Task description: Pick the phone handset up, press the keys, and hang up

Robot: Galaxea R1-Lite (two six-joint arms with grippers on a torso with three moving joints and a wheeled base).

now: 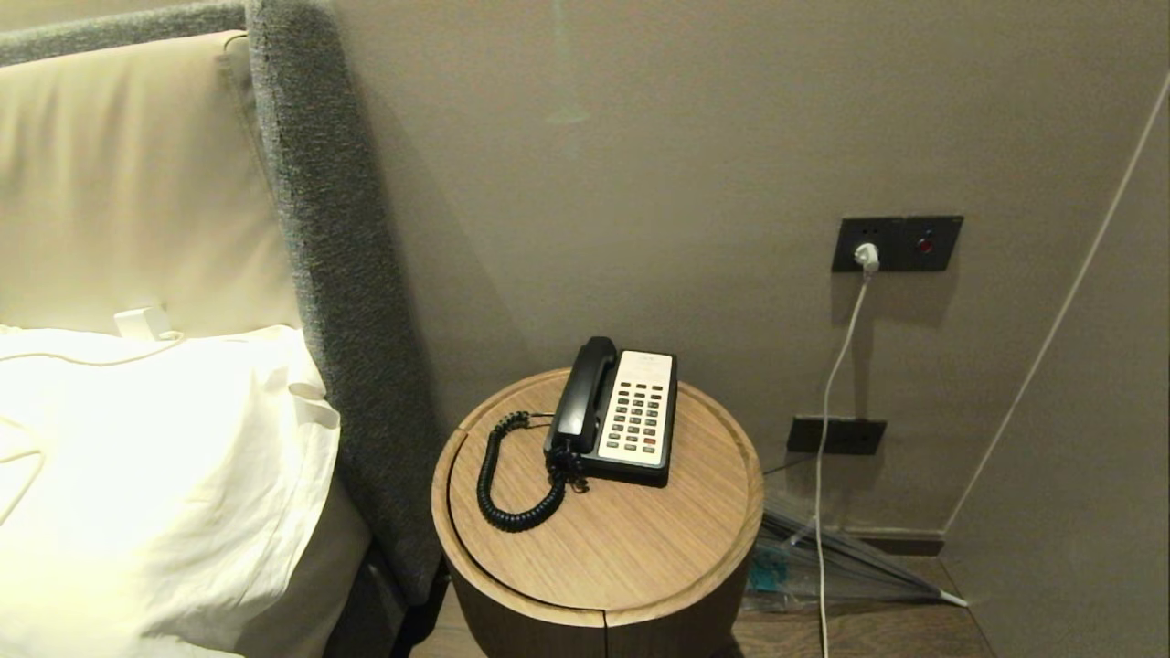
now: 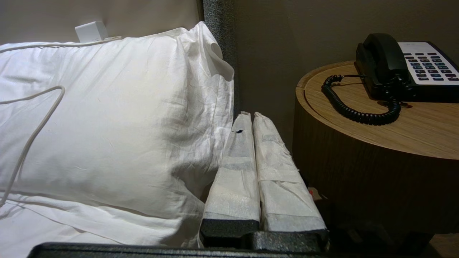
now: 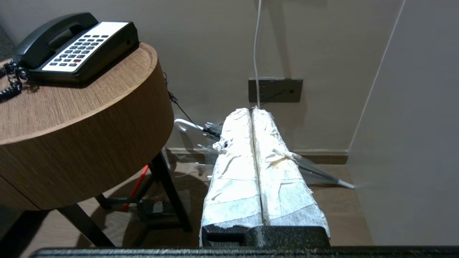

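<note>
The black phone handset (image 1: 581,395) lies in its cradle on the left side of the phone base (image 1: 640,416), whose cream keypad (image 1: 637,409) faces up. A black coiled cord (image 1: 512,484) loops from it over the round wooden bedside table (image 1: 640,548). The handset (image 2: 380,53) and cord (image 2: 358,114) also show in the left wrist view, the handset (image 3: 50,34) and keypad (image 3: 84,44) in the right wrist view. My left gripper (image 2: 250,115) is shut and empty, low between pillow and table. My right gripper (image 3: 251,110) is shut and empty, below the tabletop to the table's right. Neither arm shows in the head view.
A bed with a white pillow (image 1: 155,475) and grey headboard (image 1: 338,274) stands left of the table. A white cable (image 1: 836,384) hangs from a wall socket (image 1: 896,243). A folded umbrella (image 3: 315,172) lies on the floor by the wall. The table's dark legs (image 3: 168,190) stand near the right gripper.
</note>
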